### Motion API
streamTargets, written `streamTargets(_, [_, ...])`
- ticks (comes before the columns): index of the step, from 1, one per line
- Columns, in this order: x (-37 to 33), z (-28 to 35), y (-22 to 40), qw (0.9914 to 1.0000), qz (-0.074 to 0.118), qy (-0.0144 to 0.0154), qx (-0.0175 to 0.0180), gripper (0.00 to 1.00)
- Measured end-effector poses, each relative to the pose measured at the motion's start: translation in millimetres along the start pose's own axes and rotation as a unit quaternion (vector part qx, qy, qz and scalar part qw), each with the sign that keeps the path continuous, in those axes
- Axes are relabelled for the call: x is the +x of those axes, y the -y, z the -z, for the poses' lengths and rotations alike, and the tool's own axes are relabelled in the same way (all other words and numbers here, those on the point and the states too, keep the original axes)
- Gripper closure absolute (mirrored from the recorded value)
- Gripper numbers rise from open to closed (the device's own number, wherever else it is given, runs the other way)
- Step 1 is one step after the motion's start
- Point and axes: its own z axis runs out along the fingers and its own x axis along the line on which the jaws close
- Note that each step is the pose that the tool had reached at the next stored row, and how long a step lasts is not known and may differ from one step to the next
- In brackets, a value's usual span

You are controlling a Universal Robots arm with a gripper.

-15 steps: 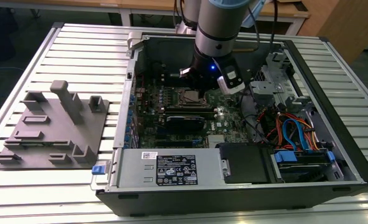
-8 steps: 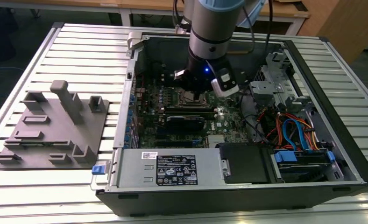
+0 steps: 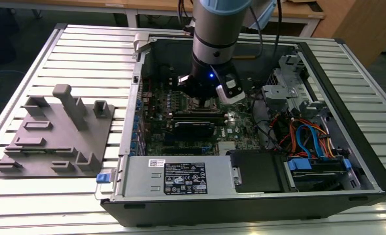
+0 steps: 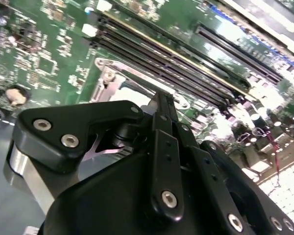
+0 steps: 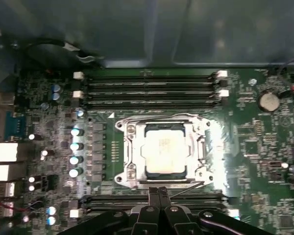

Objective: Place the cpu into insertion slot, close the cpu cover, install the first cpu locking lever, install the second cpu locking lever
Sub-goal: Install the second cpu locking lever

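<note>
First wrist view shows you the cpu [image 5: 161, 149] seated in the insertion slot [image 5: 130, 172], under the cpu cover [image 5: 202, 147]; your empty end effector [image 5: 159, 192], fingers pressed together, hangs just beside it.

The cpu [image 5: 162, 152] lies flat in the insertion slot [image 5: 129, 172], cpu cover [image 5: 200, 152] closed (silvery frame).

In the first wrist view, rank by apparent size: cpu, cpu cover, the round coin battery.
Largest to smallest as seen:
1. cpu cover, the silvery frame closed around the chip.
2. cpu, sitting inside that frame.
3. coin battery, clearly smallest.
All lie on the same board, so nearness hardly skews this.
</note>
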Motion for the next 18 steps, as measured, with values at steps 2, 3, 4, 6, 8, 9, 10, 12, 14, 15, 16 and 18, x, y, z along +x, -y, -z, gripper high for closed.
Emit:
streamTargets(2, [4.3,-1.6,3.3,1.0,0.0,-0.0013,0.0001,0.9])
streamTargets(3, [4.9,-1.6,4.8,1.0,0.0,-0.0015,0.0001,0.9])
streamTargets(4, [5.4,-1.6,6.1,1.0,0.0,-0.0016,0.0,0.9])
streamTargets(6, [6.6,-1.8,8.3,1.0,0.0,-0.002,-0.0001,0.9])
streamTargets(8, [8.6,-2.3,9.5,1.0,0.0,-0.0022,-0.0008,0.9])
streamTargets(9, [10.0,-2.7,10.1,1.0,0.0,-0.0023,-0.0012,0.9])
streamTargets(10, [11.5,-3.0,10.7,1.0,0.0,-0.0023,-0.0017,0.9])
streamTargets(12, [14.8,-3.8,12.1,0.99999,0.0,-0.0025,-0.003,0.9])
streamTargets(14, [18.3,-4.9,12.9,0.99999,0.0,-0.0027,-0.0042,0.9])
streamTargets(15, [19.8,-5.5,13.2,0.99998,0.0,-0.0028,-0.0048,0.9])
streamTargets(16, [21.2,-6.2,13.5,0.99998,0.0,-0.0029,-0.0054,0.9])
streamTargets(18, [23.2,-7.4,14.1,0.99997,0.0,-0.0032,-0.0069,0.9])
